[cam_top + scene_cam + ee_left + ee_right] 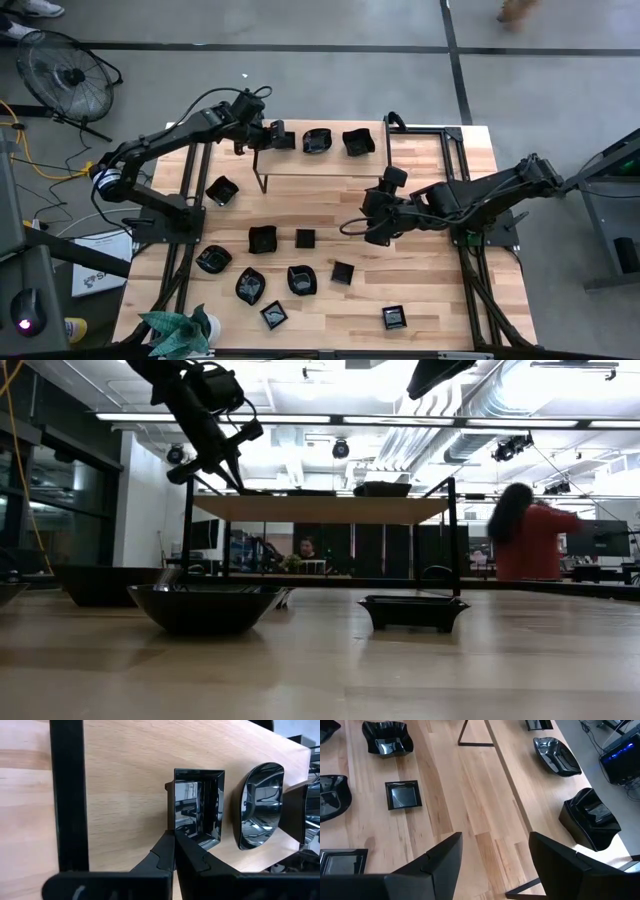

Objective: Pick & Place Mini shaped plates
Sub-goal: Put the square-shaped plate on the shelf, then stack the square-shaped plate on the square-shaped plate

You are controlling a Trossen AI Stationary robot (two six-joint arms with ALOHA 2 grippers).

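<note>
1. The light wooden slatted table [330, 325] fills the middle of the high view.
2. A raised wooden shelf on a thin black frame [320, 165] stands at upper centre and carries three glossy black mini plates.
3. The left gripper [268, 137], at the shelf's left end, has its fingers clamped together on the rim of the black square mini plate [197, 805].
4. The right gripper [372, 215], right of centre, hangs over bare wood with its fingers partly open and empty.
5. The other small glossy black dishes [262, 239] lie scattered across the lower left and centre of the table.
</note>
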